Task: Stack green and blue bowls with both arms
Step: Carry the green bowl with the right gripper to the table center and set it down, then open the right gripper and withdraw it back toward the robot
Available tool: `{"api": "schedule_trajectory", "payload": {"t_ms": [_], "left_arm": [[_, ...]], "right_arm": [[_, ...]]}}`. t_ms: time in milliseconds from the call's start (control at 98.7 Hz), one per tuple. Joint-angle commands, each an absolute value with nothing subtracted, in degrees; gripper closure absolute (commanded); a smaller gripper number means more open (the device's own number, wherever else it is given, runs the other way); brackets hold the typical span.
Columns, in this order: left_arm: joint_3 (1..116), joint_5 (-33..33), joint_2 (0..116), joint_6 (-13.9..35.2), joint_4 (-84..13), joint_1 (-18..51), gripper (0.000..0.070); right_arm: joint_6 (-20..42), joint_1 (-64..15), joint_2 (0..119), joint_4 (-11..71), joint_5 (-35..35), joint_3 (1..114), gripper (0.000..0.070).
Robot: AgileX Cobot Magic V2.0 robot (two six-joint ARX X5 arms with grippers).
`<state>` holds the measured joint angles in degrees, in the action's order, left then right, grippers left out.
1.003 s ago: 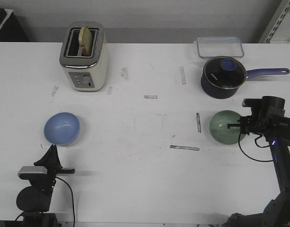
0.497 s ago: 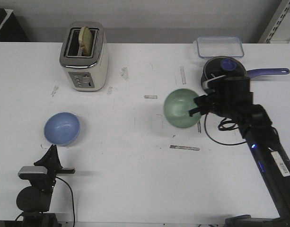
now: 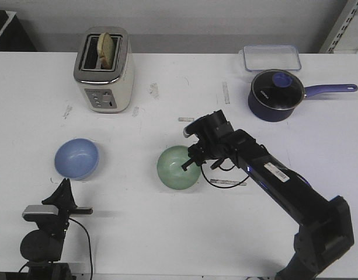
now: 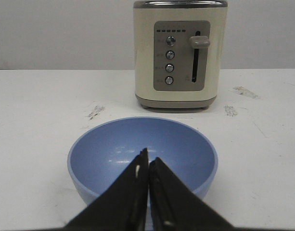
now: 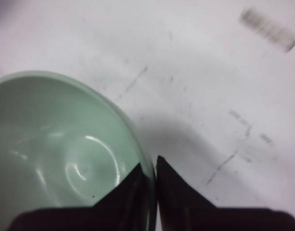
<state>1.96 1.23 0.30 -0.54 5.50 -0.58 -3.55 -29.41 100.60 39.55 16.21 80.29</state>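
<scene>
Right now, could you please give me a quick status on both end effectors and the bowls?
Right end effector shut on green bowl rim. Left end effector shut, empty, beside blue bowl. Table between the bowls clear.

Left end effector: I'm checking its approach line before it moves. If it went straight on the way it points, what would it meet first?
Probably the blue bowl, straight ahead of the shut left end effector. The toaster stands farther along that line. Depth is unclear.
</scene>
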Motion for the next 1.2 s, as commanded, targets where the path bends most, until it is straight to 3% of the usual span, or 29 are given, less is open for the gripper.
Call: {"api": "schedule_trajectory", "payload": {"t_ms": [0,162,243,405,456,507,780,841,943,1186], "left_arm": [[0.73,1.19,0.19,-0.43,6.04,-0.58,0.0699],[0.73,1.19,0.19,-0.43,6.04,-0.58,0.0699],[0.73,1.19,0.19,-0.43,6.02,-0.58,0.0699],[0.73,1.19,0.19,-0.45,6.04,-0.58,0.0699],[0.73,1.19,0.19,-0.43,6.04,-0.58,0.0699],[0.73,1.19,0.19,-0.43,6.07,-0.58,0.0699],[0.73,1.19,0.19,-0.43,6.09,-0.58,0.0699],[0.73,1.19,0.19,-0.43,6.09,-0.58,0.0699],[0.73,1.19,0.19,-0.43,6.07,-0.58,0.0699],[0.73,1.19,0.19,-0.43,6.07,-0.58,0.0699]], "right_arm": [[-2.76,-29.74,102.76,39.07,16.05,81.06,0.07],[-2.79,-29.63,103.96,39.07,16.03,81.06,0.0699],[-2.81,-29.63,103.96,39.09,16.05,81.06,0.0664],[-2.81,-29.67,103.96,39.24,16.29,81.06,0.0326],[-2.79,-29.67,103.92,39.22,16.49,81.1,0.026],[-2.79,-29.67,103.74,39.22,16.49,81.25,0.024],[-2.79,-27.46,98.7,40.07,16.4,87.39,0.0267],[-2.79,-26.22,96.38,39.92,16.23,88.79,0.0387],[-2.85,-23.2,91.57,39.38,15.94,89.47,0.07],[-3.38,-13.82,80.47,42.02,7.99,87.37,0.07]]}}
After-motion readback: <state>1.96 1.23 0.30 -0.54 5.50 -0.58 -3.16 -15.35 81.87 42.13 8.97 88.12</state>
